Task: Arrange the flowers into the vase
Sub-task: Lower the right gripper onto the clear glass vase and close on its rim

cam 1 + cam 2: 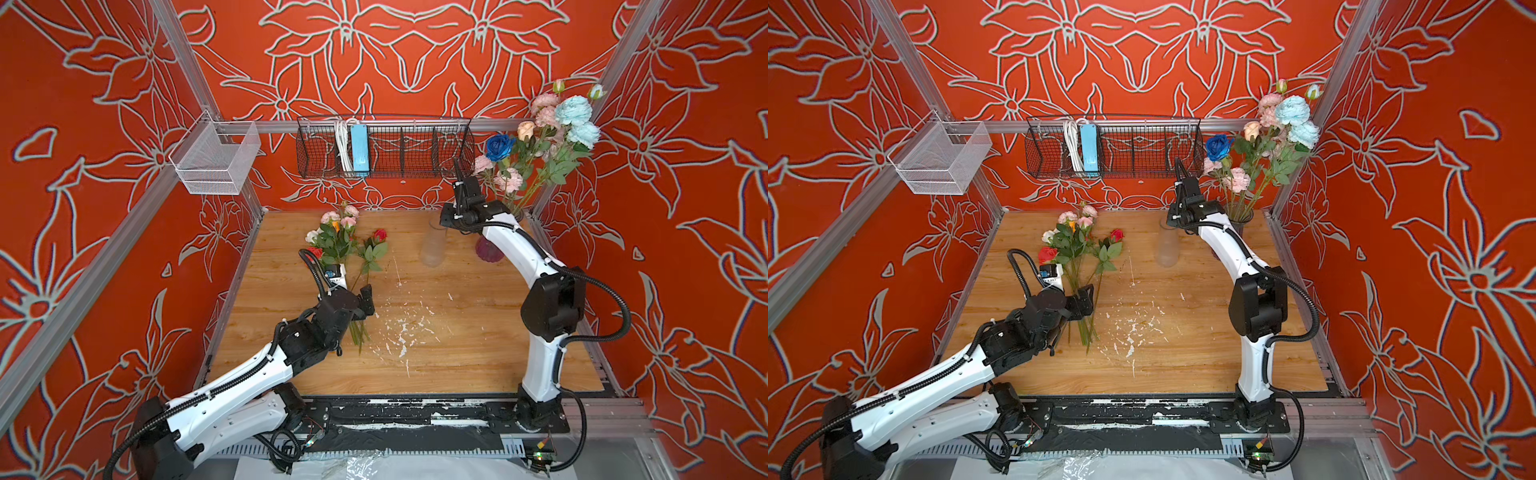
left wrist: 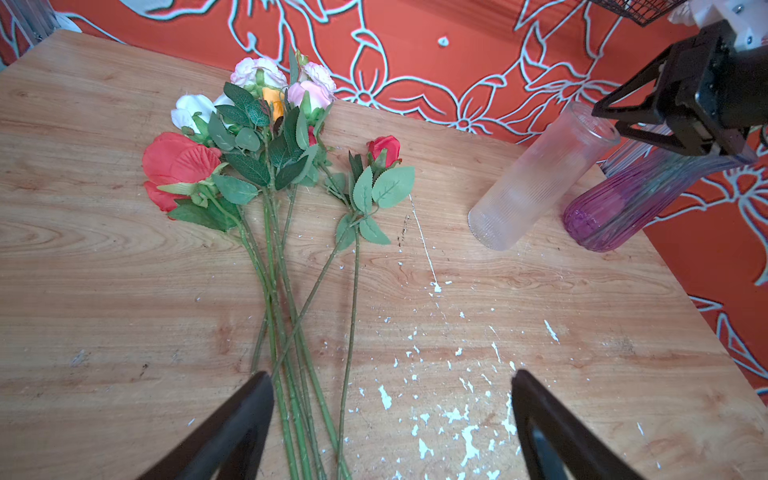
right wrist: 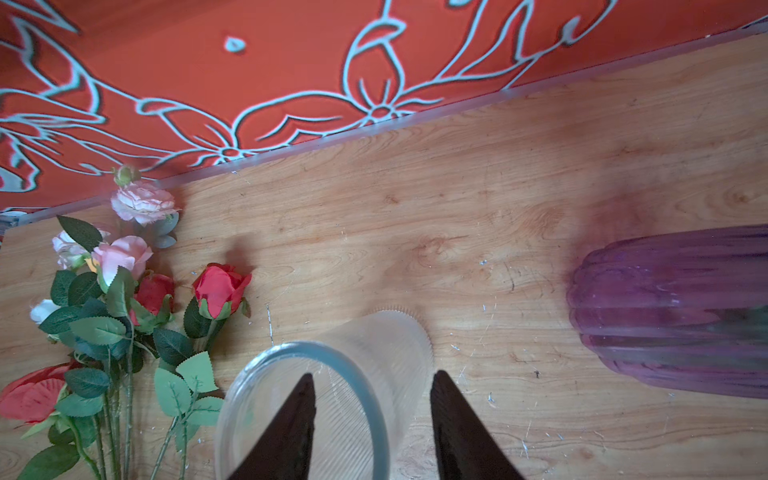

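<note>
The wooden tabletop (image 1: pixel 457 357) fills the floor of a red-papered booth and is flecked with white chips near its middle. On the back wall hangs a black wire basket (image 1: pixel 415 153).

In the right rear corner a tall bouquet (image 1: pixel 544 137) of pale pink, light blue and dark blue blooms stands upright in the purple vase (image 1: pixel 490 251). The remaining flowers (image 2: pixel 266 166) lie flat on the left rear of the tabletop, heads toward the back wall, with their green stems gathered and pointing to the front. One red rose (image 2: pixel 384 150) lies just beside that bunch, on the side nearer the vases.

Between the lying flowers and the purple vase stands the clear vase (image 1: pixel 433 245), ribbed, upright and empty.

The left pincer (image 2: pixel 390 374) hangs released, jaws spread wide, over the lower ends of the stems and grasping nothing. The right pincer (image 3: pixel 374 374) sits at the clear vase's mouth, one finger inside the rim and one outside, with a gap showing on the outer side, so the glass is not clenched.
</note>
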You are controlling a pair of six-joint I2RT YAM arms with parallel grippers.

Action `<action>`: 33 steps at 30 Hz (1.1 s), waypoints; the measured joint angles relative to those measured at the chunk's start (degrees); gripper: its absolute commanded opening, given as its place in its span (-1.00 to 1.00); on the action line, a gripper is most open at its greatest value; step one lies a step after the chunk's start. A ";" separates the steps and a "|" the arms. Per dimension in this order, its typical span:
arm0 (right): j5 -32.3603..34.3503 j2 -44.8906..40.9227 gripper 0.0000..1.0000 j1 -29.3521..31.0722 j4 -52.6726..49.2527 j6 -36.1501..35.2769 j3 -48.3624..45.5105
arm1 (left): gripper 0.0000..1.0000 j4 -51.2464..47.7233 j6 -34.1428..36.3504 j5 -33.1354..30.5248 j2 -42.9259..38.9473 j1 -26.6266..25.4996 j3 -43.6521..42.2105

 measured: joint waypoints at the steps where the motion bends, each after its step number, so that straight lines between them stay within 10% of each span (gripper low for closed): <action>1: -0.02 0.00 -0.12 -0.02 0.07 -0.02 0.00 | 0.79 0.13 0.07 0.07 0.09 0.07 0.00; 23: -4.28 1.36 -1.00 -0.63 1.22 1.01 -2.80 | 0.79 0.76 0.09 1.42 1.27 0.76 0.00; 33: -5.40 -1.73 -1.00 -0.48 0.96 0.17 -6.38 | 0.79 -0.61 0.04 1.42 -2.27 1.03 0.02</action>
